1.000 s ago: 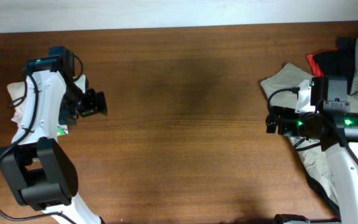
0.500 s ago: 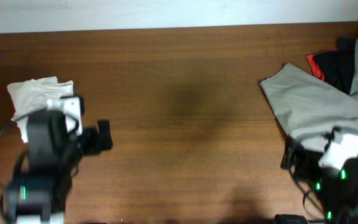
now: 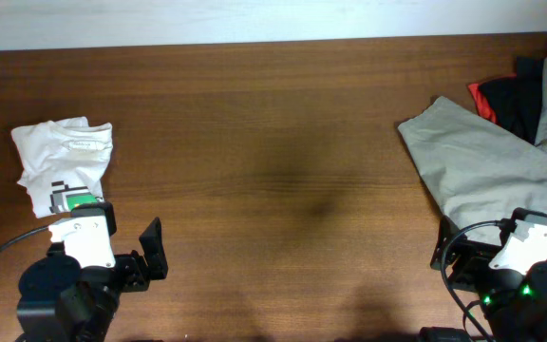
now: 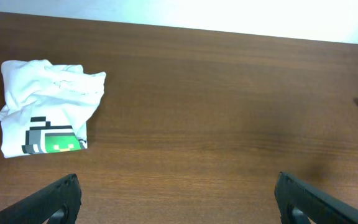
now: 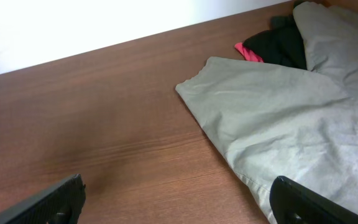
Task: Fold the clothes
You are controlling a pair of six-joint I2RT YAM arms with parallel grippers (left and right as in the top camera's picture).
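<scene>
The white T-shirt (image 3: 62,163) lies in a small folded, wrinkly bundle at the table's left side, its green, black and white patch facing up; it also shows in the left wrist view (image 4: 45,116). My left gripper (image 3: 152,249) is open and empty near the front edge, to the right of and in front of the shirt; its fingertips frame bare wood in the left wrist view (image 4: 178,200). My right gripper (image 3: 442,255) is open and empty at the front right, its right finger over the khaki garment's edge in the right wrist view (image 5: 179,199).
A large khaki-beige garment (image 3: 487,171) is spread at the right side, also in the right wrist view (image 5: 284,106). A black-and-red garment (image 3: 503,99) lies behind it at the far right edge, seen also in the right wrist view (image 5: 272,46).
Both arms have pulled back from over the garments to the table's front edge. The white shirt, first partly covered by the left arm, now lies uncovered.
</scene>
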